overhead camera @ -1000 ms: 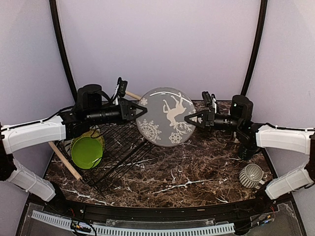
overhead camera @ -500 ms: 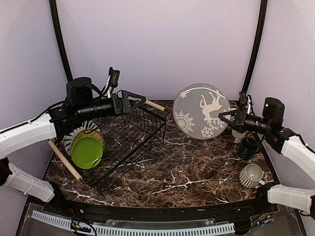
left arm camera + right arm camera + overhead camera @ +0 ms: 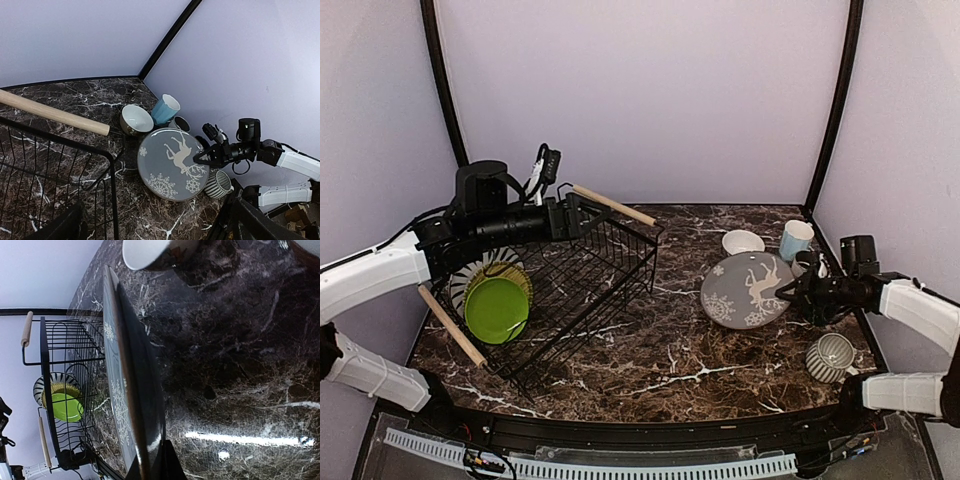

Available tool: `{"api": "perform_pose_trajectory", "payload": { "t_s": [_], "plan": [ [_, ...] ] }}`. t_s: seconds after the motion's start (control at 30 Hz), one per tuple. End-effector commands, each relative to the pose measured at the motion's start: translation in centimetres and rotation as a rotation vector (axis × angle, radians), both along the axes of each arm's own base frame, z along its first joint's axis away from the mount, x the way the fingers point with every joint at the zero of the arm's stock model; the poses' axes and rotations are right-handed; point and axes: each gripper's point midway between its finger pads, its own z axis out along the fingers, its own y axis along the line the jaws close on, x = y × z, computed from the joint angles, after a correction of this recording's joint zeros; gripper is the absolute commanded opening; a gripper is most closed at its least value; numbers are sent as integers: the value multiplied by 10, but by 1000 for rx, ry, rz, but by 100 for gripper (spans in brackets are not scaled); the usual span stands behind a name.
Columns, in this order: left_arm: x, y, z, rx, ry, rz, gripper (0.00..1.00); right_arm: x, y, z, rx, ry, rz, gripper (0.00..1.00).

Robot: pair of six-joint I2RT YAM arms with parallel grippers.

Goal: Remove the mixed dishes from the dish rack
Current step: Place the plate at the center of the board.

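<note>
Both my arms have moved since 0.5 s ago. R arm dropped from up high to low over the marble table [image 3: 650,365], and L arm pulled back a bit toward the left wall. Dish rack [image 3: 580,290] sits about where it was on the left side, one wooden handle [image 3: 613,204] just ahead of my L claw [image 3: 568,216]. L claw's fingers are spread wide in the wrist view w/ nothing between them; can't tell if it touches the wire. Black-and-white striped plate [image 3: 470,272], olive-yellow plate [image 3: 56,388] and lime green plate [image 3: 495,308] stand stacked in the rack's left end. R claw [image 3: 788,293] is pinched on the rim of the grey reindeer plate [image 3: 745,290], which is tilted and near the table on the right; can't tell if its low edge touches. Behind it: cream bowl [image 3: 743,242], then light blue cup [image 3: 796,238]. Striped mug [image 3: 830,355] is nearer me, front right.
</note>
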Motion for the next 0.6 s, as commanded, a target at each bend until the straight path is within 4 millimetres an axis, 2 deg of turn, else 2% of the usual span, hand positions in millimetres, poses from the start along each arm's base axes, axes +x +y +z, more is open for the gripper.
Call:
{"api": "perform_pose_trajectory", "payload": {
  "t_s": [0.0, 0.13, 0.3, 0.57],
  "plan": [
    [-5, 9, 18, -6, -39, 18, 99, 16, 9, 28, 40, -145, 56, 0],
    [-3, 10, 15, 0, -37, 26, 99, 16, 6, 7, 11, -89, 40, 0],
    [-2, 8, 17, 1, -39, 21, 99, 21, 1, -8, -13, -52, 20, 0],
    [-4, 11, 9, 31, -29, 27, 99, 25, 2, -23, -23, -19, 33, 11]
  ]
}}
